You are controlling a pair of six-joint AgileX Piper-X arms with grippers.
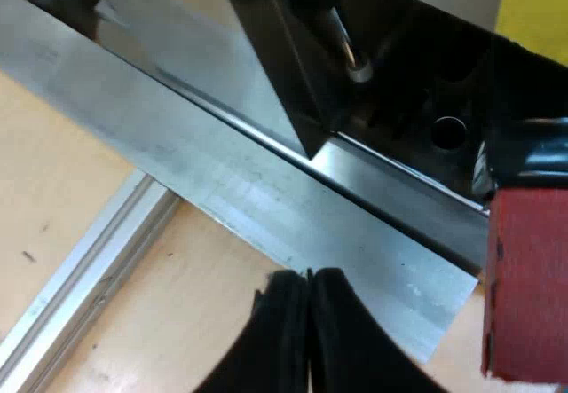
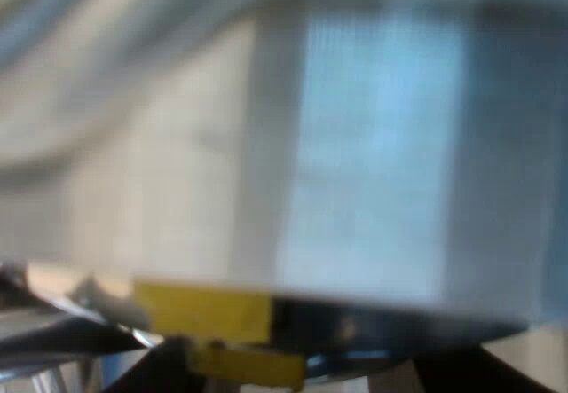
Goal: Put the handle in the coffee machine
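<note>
One holder (image 1: 528,286), likely stiff and heavy.
Left gripper (image 1: 308,278) pinched together, empty; best grasped along its dark handle (image 1: 525,153).

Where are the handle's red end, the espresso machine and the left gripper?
handle's red end (image 1: 528,286), left wrist view, on the red face.
espresso machine (image 1: 355,251), left wrist view, on its metal front ledge.
left gripper (image 1: 308,274), left wrist view, between its shut fingertips.
</note>
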